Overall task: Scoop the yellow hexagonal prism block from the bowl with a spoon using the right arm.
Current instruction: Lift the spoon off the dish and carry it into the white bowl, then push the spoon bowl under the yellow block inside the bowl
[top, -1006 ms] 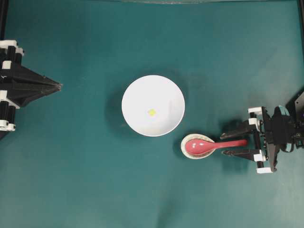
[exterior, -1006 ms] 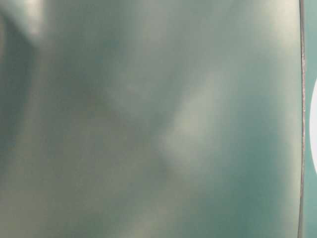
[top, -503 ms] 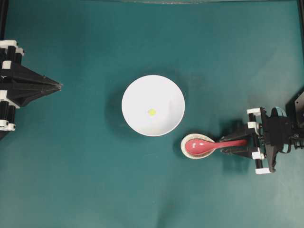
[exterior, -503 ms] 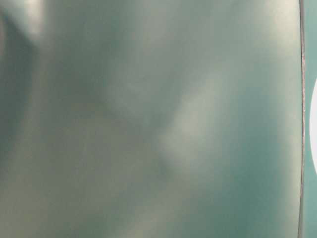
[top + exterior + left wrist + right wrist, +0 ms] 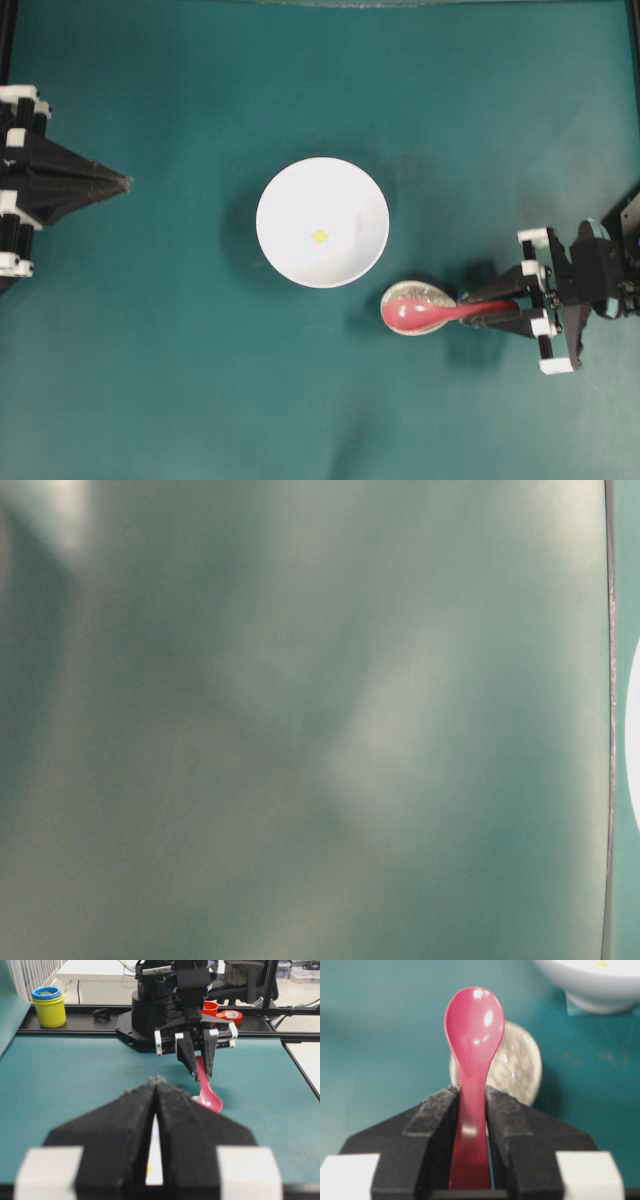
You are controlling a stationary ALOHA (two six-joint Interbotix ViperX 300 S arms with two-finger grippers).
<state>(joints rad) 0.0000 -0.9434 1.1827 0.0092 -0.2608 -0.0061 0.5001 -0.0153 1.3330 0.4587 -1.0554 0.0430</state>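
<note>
The white bowl (image 5: 322, 190) stands mid-table with the tiny yellow hexagonal prism block (image 5: 319, 236) on its floor. To its lower right, the pink-red spoon (image 5: 408, 313) has its head over the speckled spoon rest (image 5: 432, 296), handle pointing right. My right gripper (image 5: 470, 309) is shut on that handle. In the right wrist view the spoon (image 5: 474, 1020) sticks out past the right gripper (image 5: 471, 1092), and the bowl (image 5: 590, 982) with the block (image 5: 601, 964) is at top right. My left gripper (image 5: 120, 182) rests shut at the left edge, holding nothing.
The spoon rest (image 5: 520, 1067) lies just under and right of the spoon head. Beyond the table's far edge in the left wrist view stand stacked yellow and blue cups (image 5: 49, 1007) and tape rolls (image 5: 227, 1012). The table-level view is a teal blur.
My right gripper went from wide open around the spoon handle to shut on it. The spoon head has shifted slightly off the middle of the rest. The left arm has not moved.
</note>
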